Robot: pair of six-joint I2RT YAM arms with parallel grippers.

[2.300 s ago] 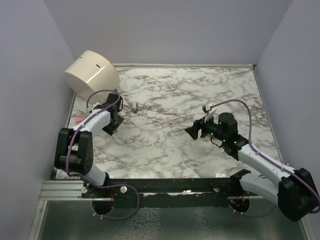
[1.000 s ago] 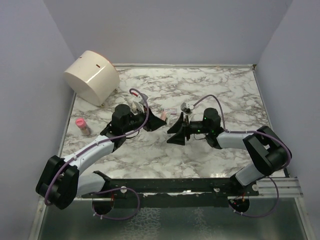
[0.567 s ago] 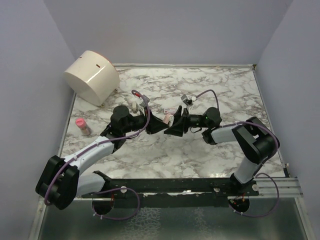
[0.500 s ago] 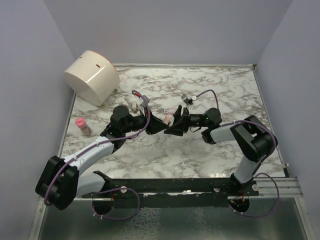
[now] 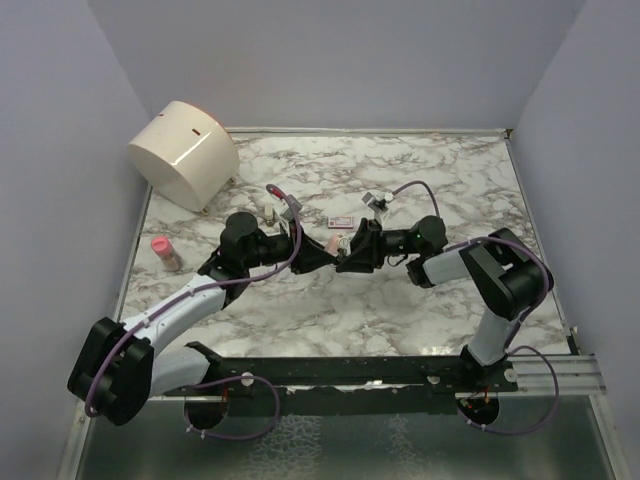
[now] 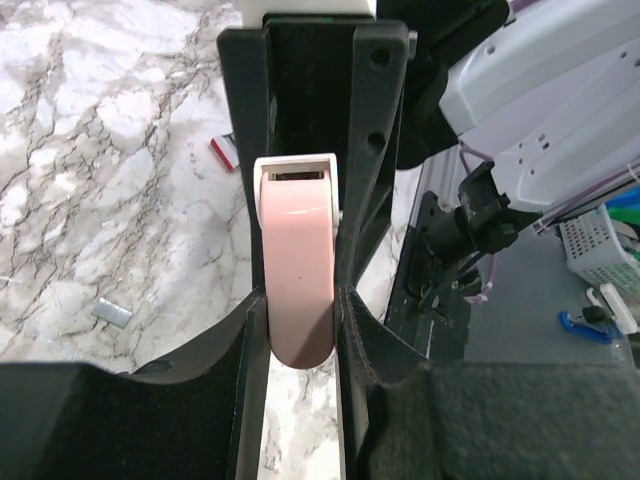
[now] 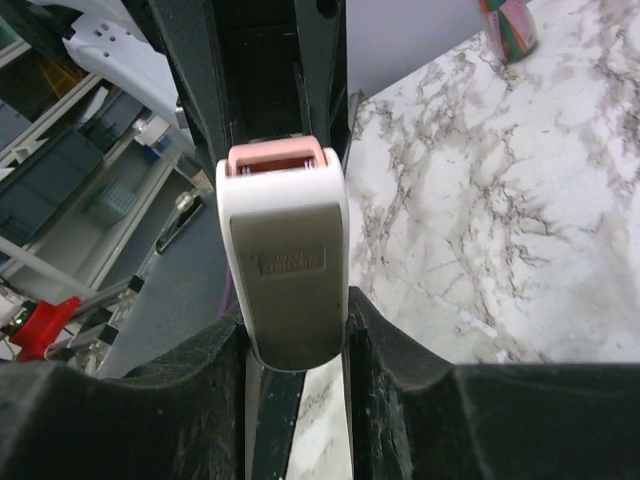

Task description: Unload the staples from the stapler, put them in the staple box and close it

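Observation:
The stapler point(image 5: 331, 242) hangs above the middle of the table, held from both ends. In the left wrist view its pink top point(image 6: 297, 270) sits between my left gripper point(image 6: 300, 300), whose fingers press both sides. In the right wrist view the pale grey underside of the stapler point(image 7: 285, 270) is clamped in my right gripper point(image 7: 295, 325). From above, the left gripper point(image 5: 316, 252) and the right gripper point(image 5: 347, 250) meet nose to nose. A small grey metal strip point(image 6: 112, 314), which looks like staples, lies on the marble.
A small red-and-white box point(image 5: 341, 222) lies just behind the grippers. A cream cylindrical container point(image 5: 183, 153) stands at the back left and a pink bottle point(image 5: 161, 250) by the left wall. A small pale object point(image 5: 269, 212) rests near the left arm.
My right gripper moved left up to the stapler and closed on its far end. The left arm picked up the stapler and carried it right.

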